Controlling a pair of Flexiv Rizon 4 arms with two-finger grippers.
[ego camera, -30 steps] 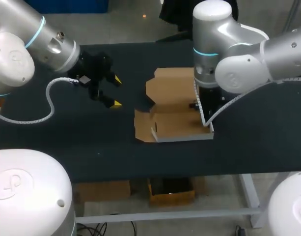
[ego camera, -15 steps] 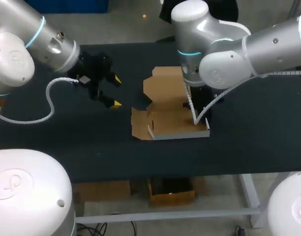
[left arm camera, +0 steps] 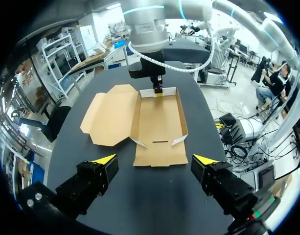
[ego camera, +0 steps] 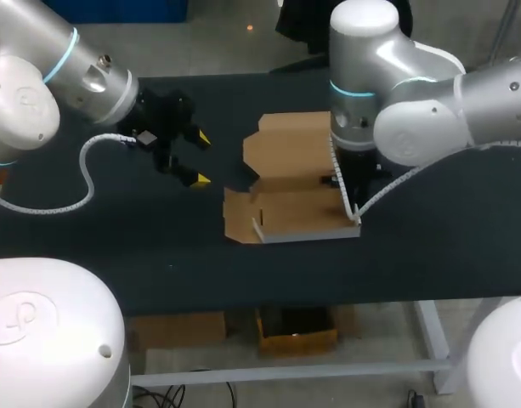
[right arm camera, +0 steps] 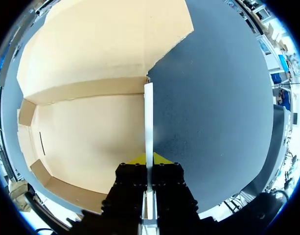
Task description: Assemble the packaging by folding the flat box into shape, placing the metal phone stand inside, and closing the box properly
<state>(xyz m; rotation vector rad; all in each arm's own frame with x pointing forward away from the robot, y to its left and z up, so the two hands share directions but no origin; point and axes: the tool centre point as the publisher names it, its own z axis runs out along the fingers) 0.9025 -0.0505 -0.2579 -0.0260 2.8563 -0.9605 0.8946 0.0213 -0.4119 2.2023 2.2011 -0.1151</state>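
Observation:
The brown cardboard box (ego camera: pixel 294 212) lies mid-table as an open tray with its walls partly raised and its lid flap (ego camera: pixel 285 149) spread flat behind it. My right gripper (right arm camera: pixel 149 159) is shut on the tray's upright end wall (right arm camera: pixel 148 117), the wall's thin white edge pinched between the yellow tips. From the left wrist view, that gripper (left arm camera: pixel 158 90) stands at the far end of the box (left arm camera: pixel 159 117). My left gripper (ego camera: pixel 201 159) hovers open and holds nothing, left of the box and apart from it; its wide-spread tips (left arm camera: pixel 154 159) frame the box's near flap. No phone stand shows.
The black table top (ego camera: pixel 430 246) extends bare to the right of the box and along the front edge. The tray's front wall (ego camera: pixel 307 236) stands well back from the table's front edge.
The box has slid a little to the left with my right gripper still shut on its end wall. The right arm swung left and back. The left arm has not moved.

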